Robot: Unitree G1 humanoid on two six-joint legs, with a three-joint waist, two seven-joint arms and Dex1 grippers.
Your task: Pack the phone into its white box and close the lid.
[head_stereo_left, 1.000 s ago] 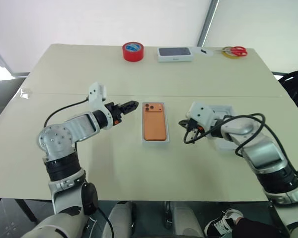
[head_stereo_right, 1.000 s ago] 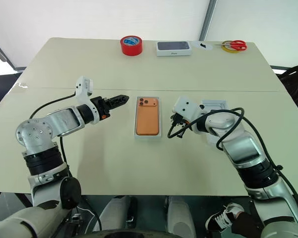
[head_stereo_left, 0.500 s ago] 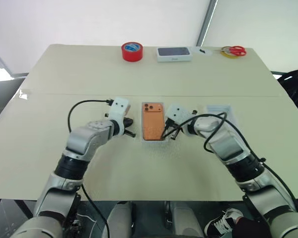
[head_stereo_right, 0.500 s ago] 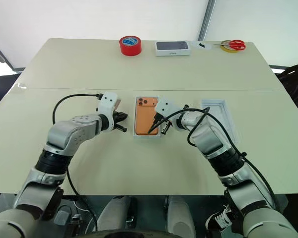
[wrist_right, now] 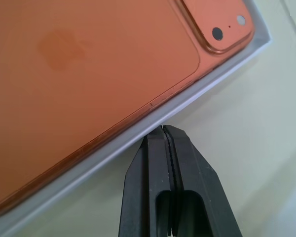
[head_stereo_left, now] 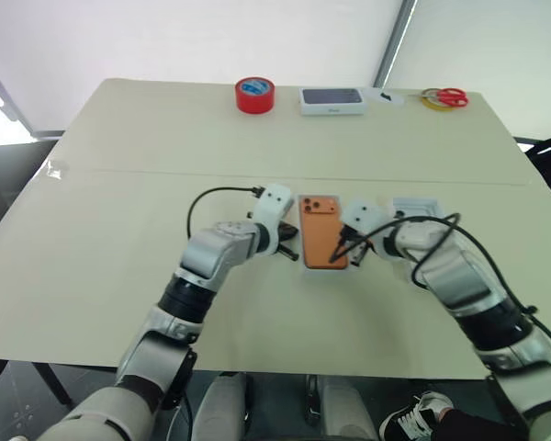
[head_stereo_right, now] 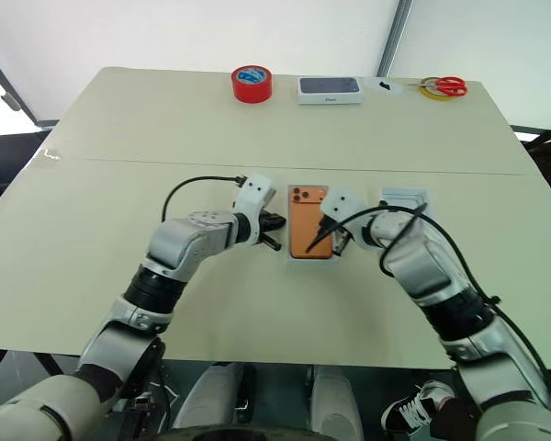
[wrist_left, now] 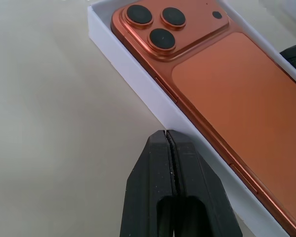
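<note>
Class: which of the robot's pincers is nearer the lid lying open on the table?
Right. The right pincer sits between the boxed phone and the lid; the left pincer is beyond the phone's far side.

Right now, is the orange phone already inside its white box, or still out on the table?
Inside. The phone lies flat, camera side up, in the white box, whose walls frame its edges. The lid lies apart, so the box is open.

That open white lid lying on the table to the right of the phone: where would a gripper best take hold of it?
Probably by one of its long side walls. The lid lies open side up beside the white box, so its thin upright rim is the only part that two fingers could pinch. Coming from above, one finger inside and one outside, looks best; the right gripper is nearest.
</note>
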